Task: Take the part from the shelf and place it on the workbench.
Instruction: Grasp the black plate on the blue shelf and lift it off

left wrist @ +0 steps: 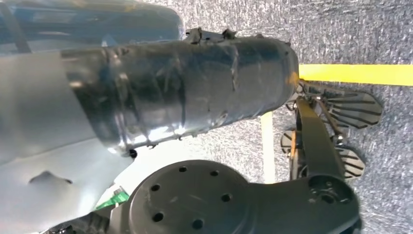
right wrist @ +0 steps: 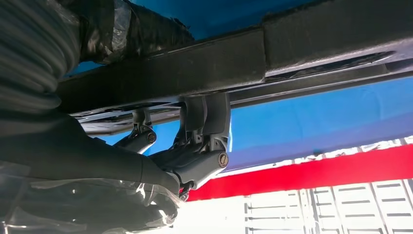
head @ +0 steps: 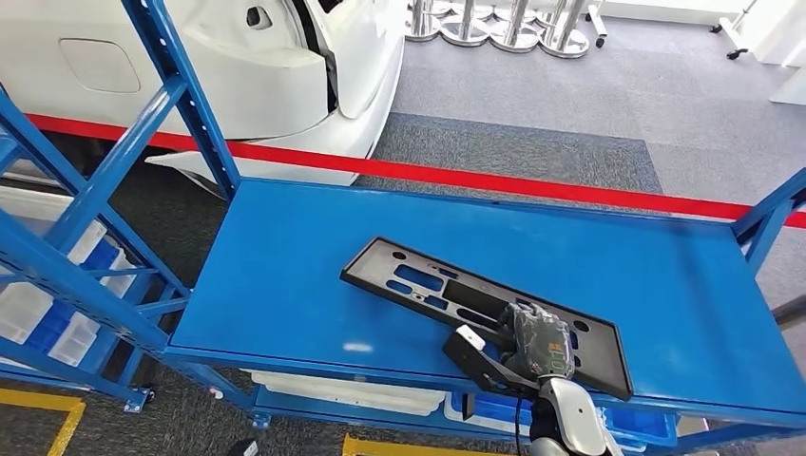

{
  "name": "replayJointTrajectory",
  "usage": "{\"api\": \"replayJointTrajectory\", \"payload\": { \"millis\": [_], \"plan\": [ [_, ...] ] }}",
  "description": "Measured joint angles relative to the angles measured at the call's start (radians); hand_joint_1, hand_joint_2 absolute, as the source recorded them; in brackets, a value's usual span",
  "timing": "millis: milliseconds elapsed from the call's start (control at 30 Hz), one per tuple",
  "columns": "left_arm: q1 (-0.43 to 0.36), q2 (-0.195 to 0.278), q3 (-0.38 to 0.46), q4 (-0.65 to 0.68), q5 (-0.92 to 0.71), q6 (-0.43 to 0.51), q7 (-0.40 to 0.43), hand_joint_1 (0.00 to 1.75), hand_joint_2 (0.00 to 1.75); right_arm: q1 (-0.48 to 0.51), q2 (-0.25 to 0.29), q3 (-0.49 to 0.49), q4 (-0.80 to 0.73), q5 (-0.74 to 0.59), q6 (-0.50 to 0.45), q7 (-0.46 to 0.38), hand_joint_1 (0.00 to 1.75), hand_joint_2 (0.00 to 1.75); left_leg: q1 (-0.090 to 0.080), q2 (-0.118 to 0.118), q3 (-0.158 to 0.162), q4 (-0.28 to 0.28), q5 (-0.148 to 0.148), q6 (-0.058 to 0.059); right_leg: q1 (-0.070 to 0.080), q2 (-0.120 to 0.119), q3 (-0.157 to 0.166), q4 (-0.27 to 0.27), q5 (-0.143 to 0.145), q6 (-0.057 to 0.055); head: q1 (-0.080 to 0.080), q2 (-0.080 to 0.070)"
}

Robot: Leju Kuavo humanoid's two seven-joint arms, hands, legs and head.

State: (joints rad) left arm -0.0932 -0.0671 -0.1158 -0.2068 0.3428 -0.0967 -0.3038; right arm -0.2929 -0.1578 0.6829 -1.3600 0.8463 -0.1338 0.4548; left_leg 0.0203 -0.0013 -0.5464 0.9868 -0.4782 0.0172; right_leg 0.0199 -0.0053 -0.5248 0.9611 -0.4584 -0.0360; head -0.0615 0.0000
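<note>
The part (head: 428, 280) is a long flat black plate with several cut-outs. It lies at an angle on the blue shelf deck (head: 285, 266), toward the near right. My right hand (head: 532, 347), wrapped in dark tape, grips the plate's near edge close to its right end. In the right wrist view, dark fingers (right wrist: 204, 117) curl around the edge of the black part (right wrist: 292, 53), with blue deck behind it. My left hand (left wrist: 195, 87), also taped black, hangs over grey carpet; its fingers are visible.
Blue shelf uprights (head: 181, 104) stand at the left and a blue post (head: 770, 223) at the right. White bins (head: 57, 313) sit on lower levels. A white car body (head: 238, 66) and a red floor line (head: 532, 180) lie behind. Yellow floor tape (left wrist: 355, 74) crosses the carpet.
</note>
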Motion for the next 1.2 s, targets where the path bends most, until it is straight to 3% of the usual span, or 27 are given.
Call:
{"api": "replayJointTrajectory", "payload": {
  "millis": [67, 133, 167, 233, 300, 333, 367, 433, 500, 567, 633, 700, 767, 800, 833, 867, 967, 1033, 1133, 1200],
  "plan": [
    [0.0, -0.003, 0.0, 0.0, 0.0, 0.001, 0.0, 0.0, 0.0, 0.0, -0.001, 0.0, -0.003, -0.009, 0.0, 0.0, 1.75, 1.75, 0.002, 0.001, 0.003, -0.008, 0.003, -0.012, 0.003, -0.002, 0.006, -0.017, 0.006, -0.006, 0.001, 0.0],
    [-0.001, -0.003, 0.0, 0.0, 0.002, 0.005, 0.0, 0.0, 0.0, 0.0, -0.001, 0.0, -0.006, -0.023, -0.006, -0.001, 1.75, 1.75, -0.001, 0.001, 0.002, -0.001, -0.011, -0.022, -0.002, -0.004, 0.024, -0.052, 0.02, -0.004, -0.001, 0.0],
    [-0.001, -0.002, 0.0, 0.0, 0.004, 0.008, 0.001, 0.0, 0.0, 0.001, -0.001, 0.0, -0.007, -0.034, -0.012, -0.004, 1.75, 1.75, -0.003, 0.0, -0.011, 0.029, -0.034, -0.026, -0.006, -0.006, 0.032, -0.069, 0.027, -0.002, -0.002, 0.0],
    [0.0, 0.002, 0.0, 0.0, 0.008, 0.014, 0.001, 0.0, 0.0, 0.003, -0.001, 0.001, -0.007, -0.071, -0.034, -0.02, 1.75, 1.75, -0.003, 0.0, -0.068, 0.151, -0.098, -0.031, -0.008, -0.007, 0.035, -0.079, 0.032, -0.001, -0.003, 0.0],
    [0.004, 0.01, 0.0, 0.0, 0.013, 0.018, 0.0, 0.0, 0.0, 0.006, -0.001, 0.0, -0.014, -0.138, -0.07, -0.058, 1.75, 1.75, 0.0, 0.0, -0.116, 0.25, -0.126, -0.038, -0.009, -0.005, 0.032, -0.072, 0.03, 0.0, -0.004, 0.0],
    [0.005, 0.013, 0.0, 0.0, 0.015, 0.018, -0.001, 0.0, 0.0, 0.007, -0.001, -0.001, -0.022, -0.182, -0.091, -0.084, 1.75, 1.75, 0.002, 0.001, -0.116, 0.249, -0.112, -0.042, -0.01, -0.002, 0.03, -0.066, 0.027, 0.002, -0.004, 0.0],
    [0.006, 0.015, 0.0, 0.0, 0.017, 0.019, -0.002, 0.0, 0.0, 0.007, -0.001, -0.003, -0.035, -0.234, -0.114, -0.114, 1.75, 1.75, 0.005, 0.001, -0.095, 0.209, -0.082, -0.047, -0.012, 0.002, 0.028, -0.057, 0.022, 0.005, -0.004, 0.0],
    [0.004, 0.018, 0.0, 0.0, 0.023, 0.022, -0.004, 0.0, 0.0, 0.007, -0.001, -0.011, -0.072, -0.348, -0.159, -0.175, 1.75, 1.75, 0.012, 0.0, -0.031, 0.086, -0.028, -0.054, -0.013, 0.008, 0.022, -0.028, 0.005, 0.017, -0.004, 0.0],
    [0.001, 0.02, 0.0, 0.0, 0.029, 0.026, -0.006, 0.0, 0.0, 0.011, -0.002, -0.023, -0.123, -0.473, -0.2, -0.232, 1.75, 1.75, 0.014, -0.005, 0.002, 0.026, -0.018, -0.043, -0.011, 0.013, 0.013, -0.001, -0.011, 0.028, -0.003, 0.0],
    [0.001, 0.02, -0.001, 0.0, 0.036, 0.032, -0.006, 0.0, 0.0, 0.029, -0.002, -0.037, -0.186, -0.615, -0.234, -0.294, 1.75, 1.75, 0.013, -0.008, 0.0, 0.028, -0.021, -0.023, -0.011, 0.015, 0.009, 0.01, -0.016, 0.033, -0.002, 0.0],
    [0.002, 0.016, -0.001, 0.0, 0.045, 0.037, -0.007, 0.0, 0.0, 0.052, -0.005, -0.054, -0.258, -0.778, -0.263, -0.363, 1.75, 1.75, 0.014, -0.007, -0.004, 0.028, -0.017, -0.012, -0.013, 0.013, -0.001, 0.032, -0.032, 0.041, 0.0, 0.0],
    [0.003, 0.008, 0.0, 0.001, 0.054, 0.043, -0.008, 0.0, 0.0, 0.067, -0.008, -0.077, -0.332, -0.928, -0.286, -0.422, 1.75, 1.75, 0.015, -0.006, -0.009, 0.027, -0.013, -0.005, -0.017, 0.011, -0.045, 0.13, -0.092, 0.052, 0.003, 0.0],
    [0.004, 0.001, 0.0, 0.001, 0.059, 0.049, -0.009, 0.0, 0.0, 0.081, -0.013, -0.101, -0.403, -1.017, -0.299, -0.454, 1.75, 1.75, 0.013, -0.006, -0.015, 0.027, -0.011, -0.002, -0.021, 0.009, -0.111, 0.27, -0.156, 0.059, 0.004, 0.0],
    [0.005, 0.0, 0.0, 0.001, 0.06, 0.05, -0.009, 0.0, 0.0, 0.089, -0.016, -0.111, -0.434, -1.035, -0.301, -0.46, 1.75, 1.75, 0.012, -0.007, -0.016, 0.027, -0.011, -0.002, -0.022, 0.009, -0.132, 0.312, -0.166, 0.059, 0.004, 0.0],
    [0.005, -0.001, 0.0, 0.001, 0.061, 0.051, -0.009, 0.0, 0.0, 0.095, -0.02, -0.119, -0.459, -1.043, -0.301, -0.461, 1.75, 1.75, 0.01, -0.007, -0.016, 0.027, -0.012, -0.001, -0.022, 0.009, -0.137, 0.317, -0.155, 0.056, 0.004, 0.0],
    [0.005, -0.001, 0.0, 0.001, 0.062, 0.051, -0.009, 0.0, 0.0, 0.101, -0.023, -0.125, -0.482, -1.046, -0.301, -0.462, 1.75, 1.75, 0.008, -0.008, -0.015, 0.026, -0.012, -0.001, -0.021, 0.009, -0.124, 0.28, -0.125, 0.049, 0.004, 0.0],
    [0.003, -0.001, -0.001, 0.001, 0.064, 0.049, -0.009, 0.0, 0.0, 0.109, -0.031, -0.142, -0.541, -1.049, -0.301, -0.464, 1.75, 1.75, 0.005, -0.011, -0.012, 0.022, -0.012, -0.002, -0.008, 0.008, -0.04, 0.074, -0.018, 0.01, 0.003, 0.0],
    [0.003, -0.003, -0.001, 0.001, 0.064, 0.048, -0.009, 0.0, 0.0, 0.11, -0.033, -0.149, -0.57, -1.051, -0.301, -0.467, 1.75, 1.75, 0.006, -0.011, -0.013, 0.016, -0.01, -0.009, 0.001, 0.006, -0.019, 0.017, -0.001, -0.004, 0.002, 0.0],
    [0.003, -0.005, -0.001, 0.001, 0.067, 0.049, -0.009, 0.0, 0.0, 0.12, -0.036, -0.159, -0.602, -1.082, -0.301, -0.483, 1.75, 1.75, 0.005, -0.009, -0.011, 0.013, -0.015, -0.024, -0.003, 0.002, -0.002, -0.021, 0.011, -0.001, 0.002, 0.0],
    [0.003, -0.003, -0.001, 0.002, 0.071, 0.051, -0.009, 0.0, 0.0, 0.124, -0.036, -0.168, -0.626, -1.123, -0.301, -0.508, 1.75, 1.75, 0.002, -0.007, -0.038, 0.072, -0.058, -0.03, -0.01, -0.001, 0.013, -0.052, 0.022, 0.003, 0.0, 0.0]
  ]
}}
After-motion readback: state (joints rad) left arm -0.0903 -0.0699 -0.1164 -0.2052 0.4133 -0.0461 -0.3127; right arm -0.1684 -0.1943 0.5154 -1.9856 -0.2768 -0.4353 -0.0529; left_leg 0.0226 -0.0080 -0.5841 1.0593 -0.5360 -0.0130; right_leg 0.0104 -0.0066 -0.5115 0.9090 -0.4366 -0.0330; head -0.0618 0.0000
